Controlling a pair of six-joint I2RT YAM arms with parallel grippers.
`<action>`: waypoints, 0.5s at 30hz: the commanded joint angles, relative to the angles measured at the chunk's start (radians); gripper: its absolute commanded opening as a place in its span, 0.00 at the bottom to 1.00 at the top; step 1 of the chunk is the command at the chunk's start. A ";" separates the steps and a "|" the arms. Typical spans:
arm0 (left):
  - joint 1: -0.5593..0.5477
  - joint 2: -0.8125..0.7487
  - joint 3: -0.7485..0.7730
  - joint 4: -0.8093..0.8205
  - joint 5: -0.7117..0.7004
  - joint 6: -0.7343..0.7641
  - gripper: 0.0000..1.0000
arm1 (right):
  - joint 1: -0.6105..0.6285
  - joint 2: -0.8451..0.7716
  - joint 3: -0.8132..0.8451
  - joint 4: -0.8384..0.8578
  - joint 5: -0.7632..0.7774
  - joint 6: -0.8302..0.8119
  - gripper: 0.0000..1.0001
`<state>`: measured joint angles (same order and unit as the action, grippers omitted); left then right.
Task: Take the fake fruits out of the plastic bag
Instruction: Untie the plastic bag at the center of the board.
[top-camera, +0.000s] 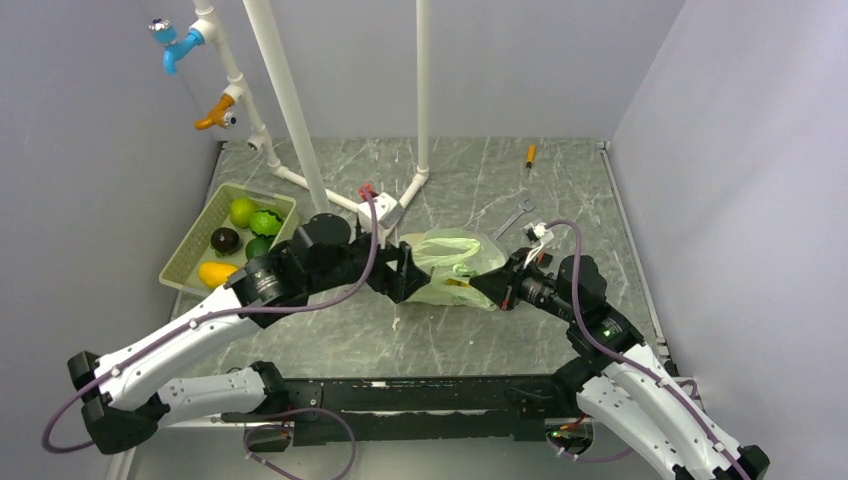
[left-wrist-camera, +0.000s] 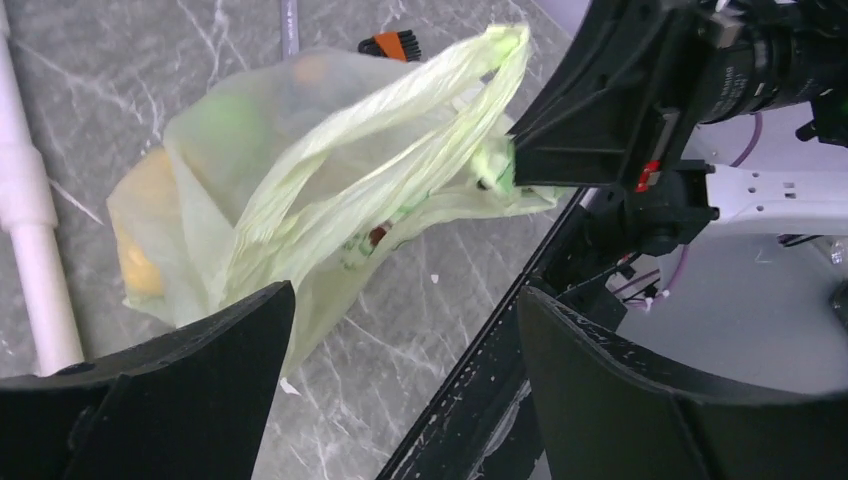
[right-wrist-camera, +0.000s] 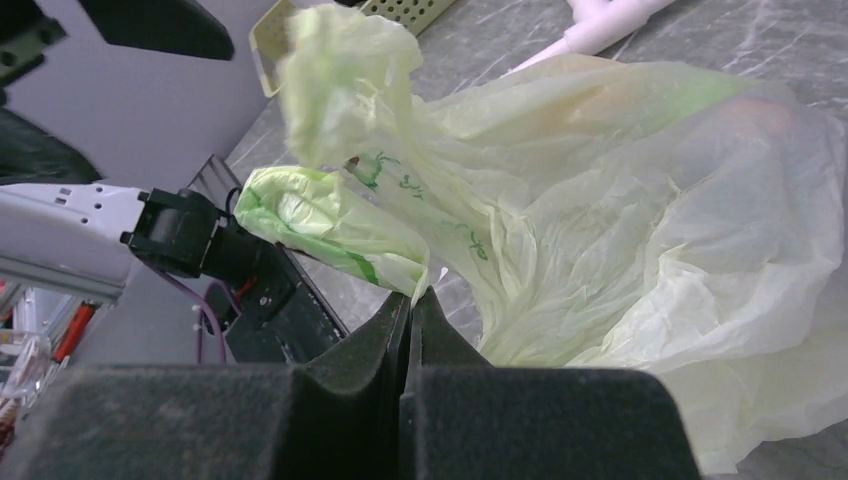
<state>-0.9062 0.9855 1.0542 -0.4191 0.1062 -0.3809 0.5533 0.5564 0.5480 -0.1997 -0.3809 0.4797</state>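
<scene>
**Evidently not empty yet: right hand pins the bag, left hand stands open beside it**

The bag (top-camera: 455, 262) lies in the middle of the desk (top-camera: 470, 335), between the two arms. The right hand (top-camera: 490, 288) is clamped tight on a gathered fold by the bag's handles. In its wrist view the film runs straight into the closed fingertips and the loops bunch up above them. That pinch looks meant to anchor the thin film and hold the handle end up off the desk, so the bag cannot slide when something pushes into it.

The left hand (top-camera: 405, 272) sits just beside the bag's left side. Its fingers are spread wide with nothing between them. From its wrist view it faces the bag from above, well clear of the desk, which I judge suits a reach toward the opening or a fresh hold on the film.

Several fruits (top-camera: 243, 212) already sit in the basket (top-camera: 196, 230) by the desk's left edge. Through the film a yellow fruit (left-wrist-camera: 140, 262) shows at the bag's closed end, away from the right hand, with a green tint above it. How many are inside I cannot tell. They have settled at the end farthest from the handles, so the reach in looks long.
</scene>
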 joint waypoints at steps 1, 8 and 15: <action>-0.125 0.098 0.153 -0.125 -0.216 0.090 0.89 | 0.000 -0.009 0.008 0.027 -0.035 0.011 0.00; -0.280 0.404 0.522 -0.349 -0.660 0.100 0.91 | 0.000 -0.019 0.001 0.017 -0.007 0.036 0.00; -0.337 0.659 0.820 -0.492 -0.899 -0.032 0.99 | 0.001 -0.035 -0.014 0.000 0.022 0.040 0.00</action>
<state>-1.2114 1.5707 1.7592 -0.7872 -0.5724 -0.3309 0.5533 0.5354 0.5365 -0.2028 -0.3847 0.5083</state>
